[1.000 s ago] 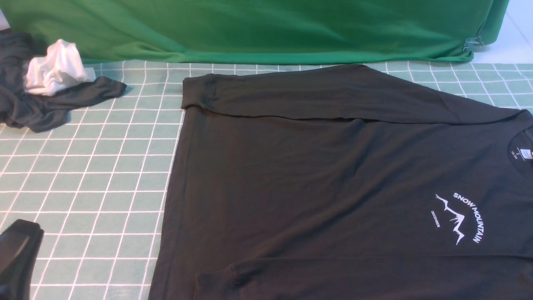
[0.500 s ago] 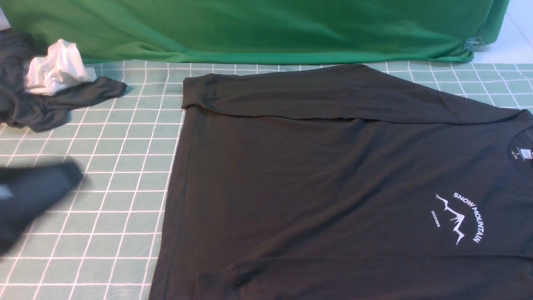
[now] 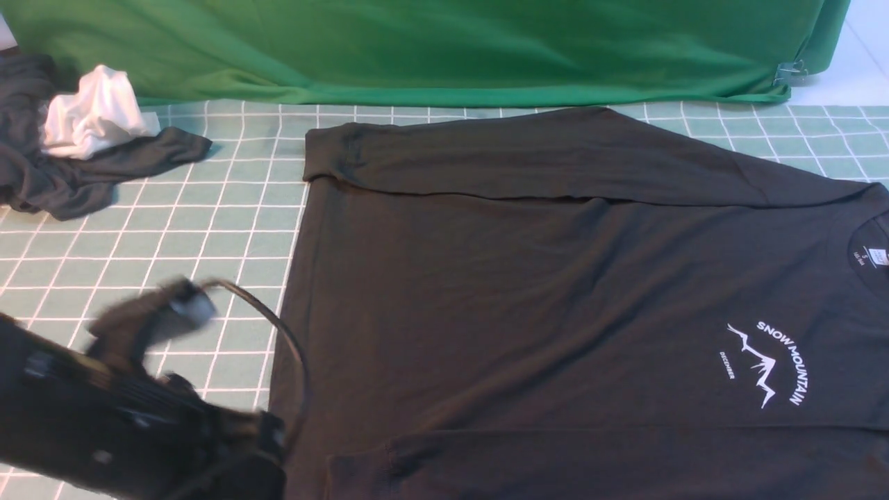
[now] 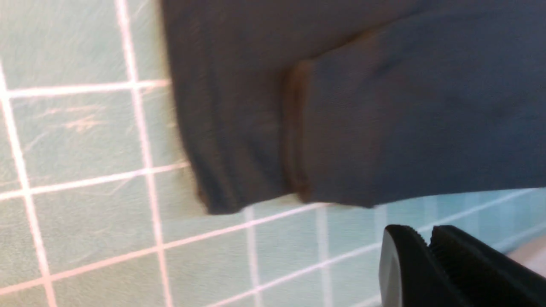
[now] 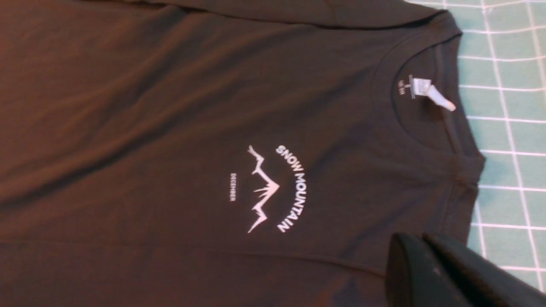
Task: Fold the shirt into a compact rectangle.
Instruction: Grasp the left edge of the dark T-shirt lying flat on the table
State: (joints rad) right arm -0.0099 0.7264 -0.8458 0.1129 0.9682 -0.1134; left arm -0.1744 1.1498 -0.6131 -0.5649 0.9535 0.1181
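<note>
Dark garment (image 3: 83, 182), white cloth (image 3: 94, 114) lie apart from shirt (image 3: 555, 298).

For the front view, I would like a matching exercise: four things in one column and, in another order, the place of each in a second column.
1. white cloth
2. SNOW MOUNTAIN print
3. left arm
4. green drape

a. along the far edge of the table
b. near left, by the hem of the shirt
c. far left, on a dark garment
d. right side, on the shirt's chest

Pairs: 1-c, 2-d, 3-b, 4-a
</note>
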